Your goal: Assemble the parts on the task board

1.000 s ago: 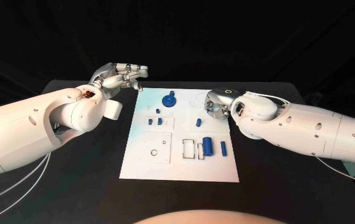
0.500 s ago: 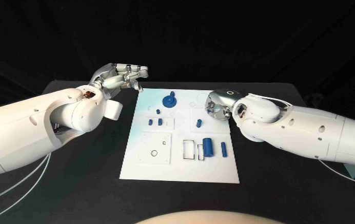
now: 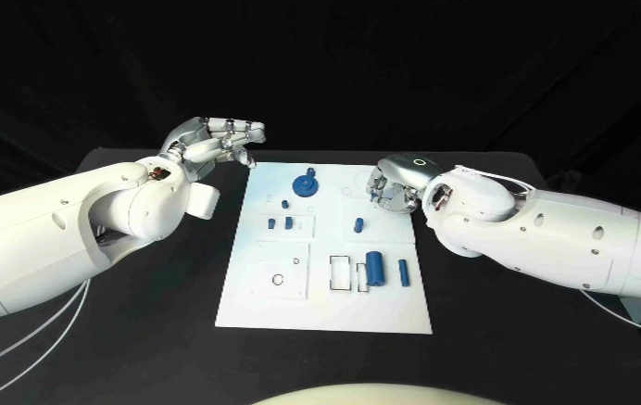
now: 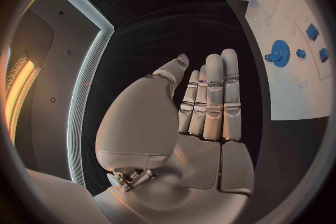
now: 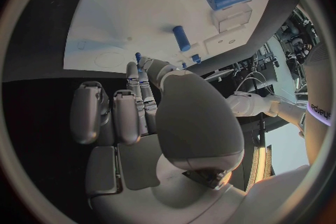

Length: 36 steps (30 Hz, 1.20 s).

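The white task board (image 3: 327, 298) lies in the middle of the table. On it are a blue gear (image 3: 306, 183), a few small blue pegs (image 3: 278, 222), one peg (image 3: 358, 224), a thick blue cylinder (image 3: 377, 267) and a thin blue pin (image 3: 404, 272). My right hand (image 3: 393, 185) hovers over the board's far right part. Its thumb and a finger (image 5: 143, 81) come together on what looks like a tiny blue part (image 5: 138, 57), while the other fingers are curled in. My left hand (image 3: 214, 141) floats off the board's far left corner, its fingers (image 4: 210, 101) straight and holding nothing.
The black table (image 3: 147, 284) spreads to both sides of the board. My two white forearms (image 3: 81, 229) (image 3: 547, 234) flank the board. The near half of the board holds outlined slots (image 3: 341, 271) and a small ring mark (image 3: 278, 278).
My right hand has lifted slightly and drawn a little toward the board's far edge. The left hand and the parts on the board stay where they were.
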### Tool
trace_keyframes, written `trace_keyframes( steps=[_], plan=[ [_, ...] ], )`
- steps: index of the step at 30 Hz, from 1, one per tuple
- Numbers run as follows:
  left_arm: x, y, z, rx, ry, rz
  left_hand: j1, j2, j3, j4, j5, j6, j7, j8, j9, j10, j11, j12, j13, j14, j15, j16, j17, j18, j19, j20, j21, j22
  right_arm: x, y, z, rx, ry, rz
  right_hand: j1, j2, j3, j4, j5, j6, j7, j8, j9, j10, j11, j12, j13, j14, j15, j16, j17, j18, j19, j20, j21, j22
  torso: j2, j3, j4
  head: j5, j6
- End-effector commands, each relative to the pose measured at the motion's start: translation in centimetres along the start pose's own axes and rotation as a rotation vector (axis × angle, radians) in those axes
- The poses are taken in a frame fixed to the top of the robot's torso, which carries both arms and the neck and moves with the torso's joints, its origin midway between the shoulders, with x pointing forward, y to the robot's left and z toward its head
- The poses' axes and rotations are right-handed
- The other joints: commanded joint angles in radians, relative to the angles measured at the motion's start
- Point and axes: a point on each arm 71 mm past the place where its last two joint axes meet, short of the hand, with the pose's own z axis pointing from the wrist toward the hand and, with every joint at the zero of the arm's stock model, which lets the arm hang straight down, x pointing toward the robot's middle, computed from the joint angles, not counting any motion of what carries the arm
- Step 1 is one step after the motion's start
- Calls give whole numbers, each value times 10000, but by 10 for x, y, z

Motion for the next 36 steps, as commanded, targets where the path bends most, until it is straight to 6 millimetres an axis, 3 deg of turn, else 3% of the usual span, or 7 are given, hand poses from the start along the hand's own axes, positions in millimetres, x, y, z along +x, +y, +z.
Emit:
trace_keyframes(
  steps=[1,8,10,14,21,29,36],
  plan=[
    [1,-1,0,53,11,-31,101,-27,-56,0,-5,-75,-27,-20,-15,-65,26,57,-2,-78,9,-57,-17,120,64,6,-42,-15,-5,6,-6,-140,-170,323,-81,15,-14,-49,67,73,-20,48,-5,46,-2,25,8,487,-75,36,10,-123,96,-13,52,1075,-10,-8,17,16,8],
    [2,-1,1,70,55,-45,103,-25,-65,-1,-6,-86,-20,-21,-18,-84,32,62,-3,-88,14,-57,-20,119,63,10,-50,-20,-11,42,-19,-1044,-226,916,-137,9,-31,-47,90,86,-20,44,2,74,-2,5,-4,489,-78,45,14,-129,109,-19,79,1096,-15,-5,-16,192,65],
    [4,-1,2,96,149,-74,103,-25,-66,-1,-6,-87,-20,-21,-18,-85,33,62,-3,-89,15,-57,-20,119,63,10,-51,-20,-12,56,-21,-1412,-218,1073,-137,9,-31,-47,90,86,-20,44,2,74,-2,5,-4,489,-78,45,14,-129,109,-19,79,1096,-12,-3,17,215,87],
    [9,-1,4,111,284,-120,106,-26,-75,-3,-6,-99,-14,-21,-20,-102,38,66,-4,-97,20,-56,-23,119,62,14,-59,-26,-12,79,-23,-2015,-156,1288,-153,12,-33,-48,111,87,-21,40,3,82,-3,-4,-8,489,-78,46,13,-129,108,-20,78,1097,-10,11,87,387,78],
    [17,1,7,110,475,-182,176,15,-66,-37,3,-106,-13,-5,-22,-127,39,97,-1,-122,22,-53,-32,122,63,20,-81,-40,3,115,-16,-2886,207,1546,-189,18,-42,-47,139,86,-19,32,6,94,-2,-24,-18,488,-79,41,1,-126,101,-23,64,1095,-15,6,120,716,28],
    [23,2,9,104,628,-229,191,22,-63,-44,4,-106,-14,-1,-22,-131,39,104,0,-126,22,-52,-34,123,63,20,-85,-42,30,135,-9,-3224,720,1721,-205,21,-45,-46,147,78,-16,25,6,93,0,-36,-23,488,-78,43,2,-120,88,-23,37,1083,-9,1,106,1020,-94],
    [25,2,9,77,710,-236,191,22,-63,-44,4,-106,-14,-1,-22,-131,39,104,0,-126,22,-52,-34,123,63,20,-85,-42,45,138,-7,-3216,990,1753,-236,37,-50,-37,150,67,-11,13,5,90,6,-54,-31,486,-75,41,-4,-117,80,-23,20,1077,-7,8,111,1191,-206]
  ],
)
